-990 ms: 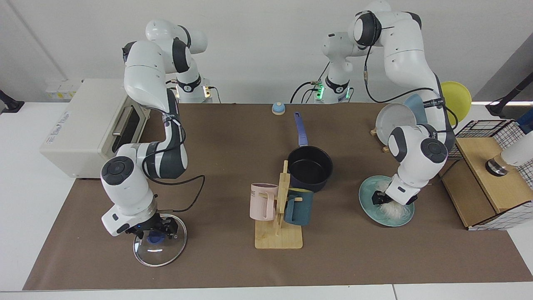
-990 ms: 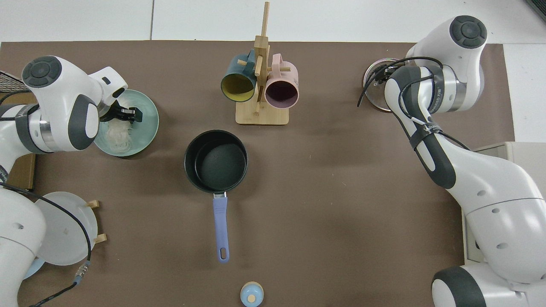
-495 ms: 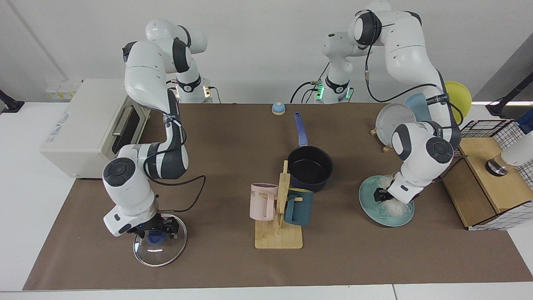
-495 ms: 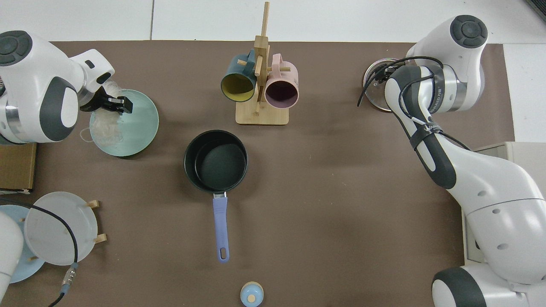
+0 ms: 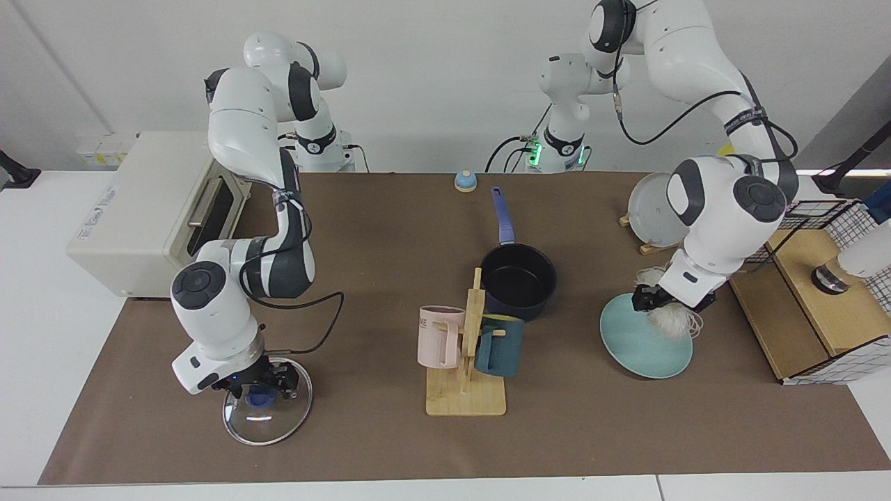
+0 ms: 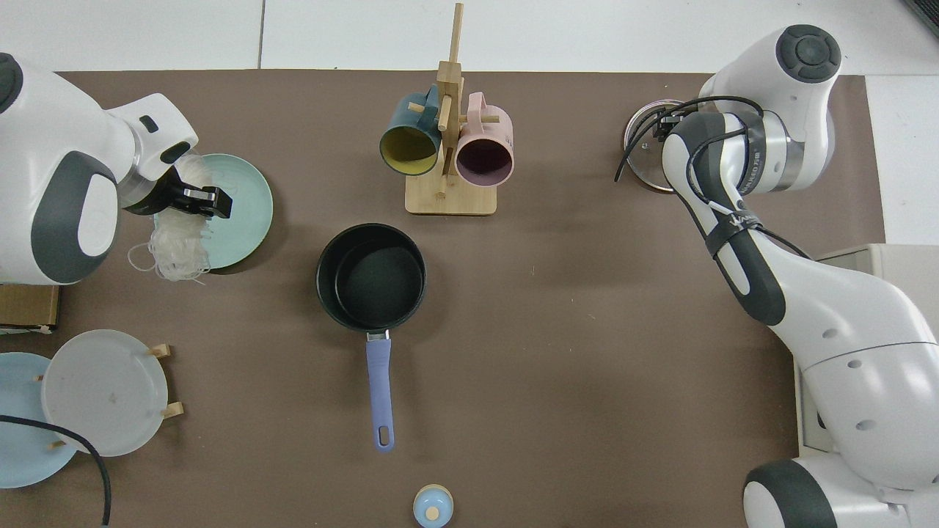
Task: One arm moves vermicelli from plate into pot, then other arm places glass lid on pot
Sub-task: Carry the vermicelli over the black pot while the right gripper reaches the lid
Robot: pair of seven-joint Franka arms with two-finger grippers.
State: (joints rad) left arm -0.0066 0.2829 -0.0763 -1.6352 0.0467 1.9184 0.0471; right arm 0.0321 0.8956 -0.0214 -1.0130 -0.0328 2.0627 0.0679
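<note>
From the facing view I count two white jointed arms with black joint bands. My left gripper (image 5: pixel 649 300) hangs above the far edge of the plate (image 5: pixel 644 341), jaws clamped on the vermicelli (image 5: pixel 669 321), a wispy tangle of thin, half-clear white strands dangling clear of the smooth, round teal surface. My right gripper (image 5: pixel 261 387) sits low over the glass lid (image 5: pixel 266 416), which lies flat on the brown mat (image 5: pixel 390 438); its jaws flank the blue knob, but I cannot tell whether they are closed on it. The pot (image 5: pixel 518 280) stands mid-table, dark navy with a matte black inside and one long straight blue handle pointing to the far side. Just in front of it, a wooden rack (image 5: pixel 466 390) carries two mugs, one pink and one dark teal.

From the top view, the left gripper (image 6: pixel 192 199) holds the vermicelli (image 6: pixel 174 246) over the plate's (image 6: pixel 246 209) rim, strands spilling past it above the mat. The pot (image 6: pixel 371 276) sits well apart from the plate, empty. The glass lid (image 6: pixel 644 158) shows only as a thin metal rim under the right arm.
</note>
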